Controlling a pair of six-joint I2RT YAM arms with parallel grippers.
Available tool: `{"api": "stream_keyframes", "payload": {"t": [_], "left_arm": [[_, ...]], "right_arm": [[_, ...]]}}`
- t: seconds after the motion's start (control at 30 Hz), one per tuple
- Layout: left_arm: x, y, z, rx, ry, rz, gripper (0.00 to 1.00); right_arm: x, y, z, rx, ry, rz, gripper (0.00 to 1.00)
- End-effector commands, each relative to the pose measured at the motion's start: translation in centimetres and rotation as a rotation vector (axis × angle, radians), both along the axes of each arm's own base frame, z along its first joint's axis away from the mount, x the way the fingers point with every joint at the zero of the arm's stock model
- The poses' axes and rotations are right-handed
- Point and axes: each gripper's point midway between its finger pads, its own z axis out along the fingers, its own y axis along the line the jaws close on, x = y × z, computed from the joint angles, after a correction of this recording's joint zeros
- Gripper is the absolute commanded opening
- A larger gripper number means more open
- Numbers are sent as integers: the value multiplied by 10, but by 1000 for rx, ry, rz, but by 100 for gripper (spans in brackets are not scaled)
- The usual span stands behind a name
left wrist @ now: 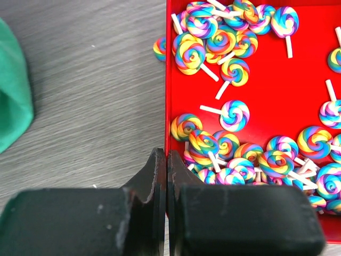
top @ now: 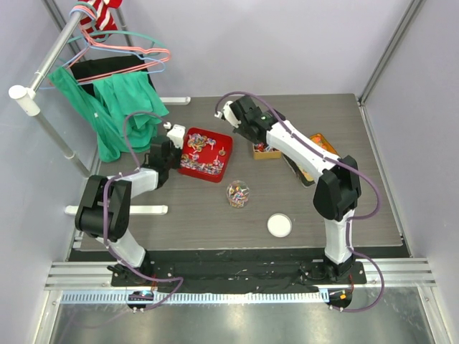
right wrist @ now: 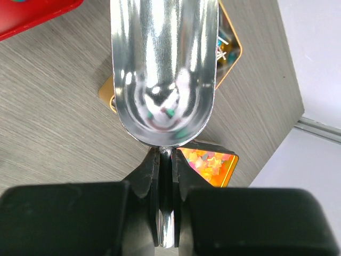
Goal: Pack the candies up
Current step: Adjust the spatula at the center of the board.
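Well left of the red tray (left wrist: 277,106), a green cloth (top: 118,107) hung down to the table (top: 179,208). The left gripper (left wrist: 167,157) sat at the tray's left wall with its jaws pressed together. The thin red wall ran straight into the seam between the two fingers, so it was clamped on that wall.

Inside the tray lay the candies (left wrist: 234,114), rainbow-swirled discs on short white sticks. They were heaped thickly along its far and near sides, with bare red floor between. One candy (left wrist: 159,48) lay on the table, touching the outside of the tray's left wall.

Just nearer than the tray's right corner stood a small glass jar (top: 238,194) with more of the same candies in it. A round white lid (top: 280,225) lay flat further near and right of that.

Past the tray's far right corner, the right gripper (right wrist: 166,156) was closed tight on the flat handle of a shiny metal scoop (right wrist: 162,64). To the tray's right sat an orange tin (right wrist: 210,162) holding bright orange and yellow pieces.
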Motion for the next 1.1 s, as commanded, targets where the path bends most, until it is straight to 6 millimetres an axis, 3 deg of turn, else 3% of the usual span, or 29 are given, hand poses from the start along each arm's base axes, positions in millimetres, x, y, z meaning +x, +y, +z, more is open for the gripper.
{"api": "stream_keyframes", "payload": {"t": [0.0, 0.2, 0.5, 0.6, 0.8, 1.07], "left_arm": [[34, -6, 94, -35, -338, 30, 0], [46, -3, 104, 147, -300, 7, 0], [56, 5, 150, 407, -321, -5, 0], [53, 6, 146, 512, -310, -26, 0], [44, -4, 116, 543, -262, -82, 0], [33, -27, 97, 395, -248, -154, 0]], "right_arm": [[4, 5, 33, 63, -118, -28, 1], [3, 3, 38, 69, -132, -33, 1], [-2, -4, 36, 64, -145, -42, 1], [-5, -6, 36, 68, -148, -42, 1], [-7, -6, 34, 72, -142, -32, 1], [-13, 2, 26, -34, -137, 49, 1]]}}
